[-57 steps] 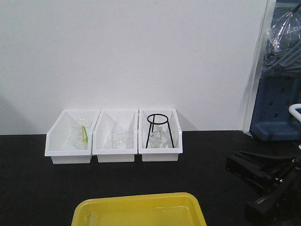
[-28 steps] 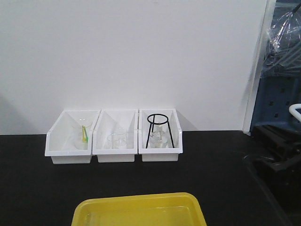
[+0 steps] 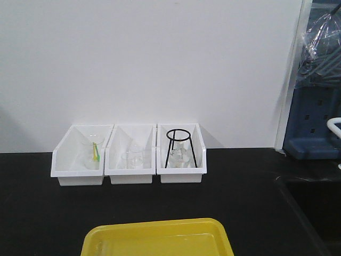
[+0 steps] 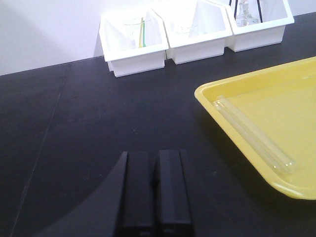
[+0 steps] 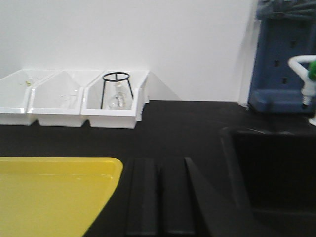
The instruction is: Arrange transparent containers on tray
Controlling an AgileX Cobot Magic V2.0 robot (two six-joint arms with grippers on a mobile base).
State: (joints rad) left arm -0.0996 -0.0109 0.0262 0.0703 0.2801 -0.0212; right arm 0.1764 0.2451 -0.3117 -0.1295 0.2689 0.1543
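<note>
One clear test tube lies along the left part of the yellow tray (image 4: 276,89), open rim toward the far end. The tray's far rim (image 3: 157,228) shows at the bottom of the front view and its right corner (image 5: 59,187) in the right wrist view. My left gripper (image 4: 154,153) is shut and empty, low over the black table to the left of the tray. On the tray's other side, my right gripper (image 5: 158,160) is also shut and empty. Neither gripper shows in the front view.
Three white bins (image 3: 129,154) stand against the back wall with beakers, flasks and a black wire stand (image 3: 180,147). A black sink (image 5: 269,163) is recessed at the right, with a white faucet (image 5: 302,64) and a blue unit (image 5: 281,54) behind it.
The right arm, seen at the right edge of the front view a second ago, has drawn back out of that view. The tray and bins have not moved.
</note>
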